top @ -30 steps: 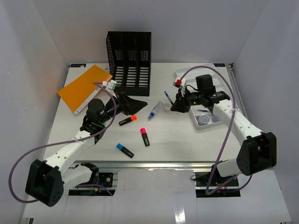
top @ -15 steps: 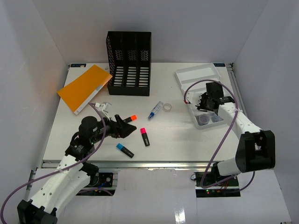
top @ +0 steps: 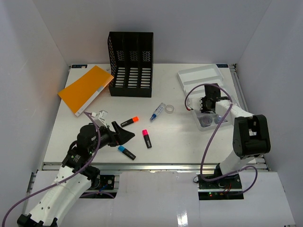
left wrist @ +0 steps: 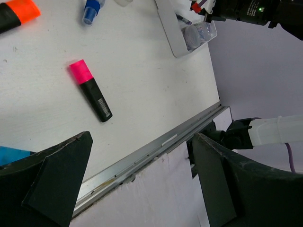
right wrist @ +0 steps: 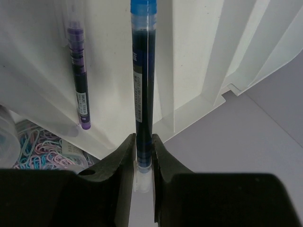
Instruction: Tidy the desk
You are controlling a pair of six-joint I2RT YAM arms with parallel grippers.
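Desk [top: 189, 137] below spread left jaws; right jaws grip pen [right wrist: 142, 94].

The large flat white rectangular bench [top: 182, 137] lies level, its long sides running left to right in the overhead view. A silvery metal rail [top: 156, 164] runs the full length of its near edge. Plain white walls [top: 189, 28] close it in on the left, far and right sides. Seen close from the left wrist, its matt top shows faint grey specks and scuffs.
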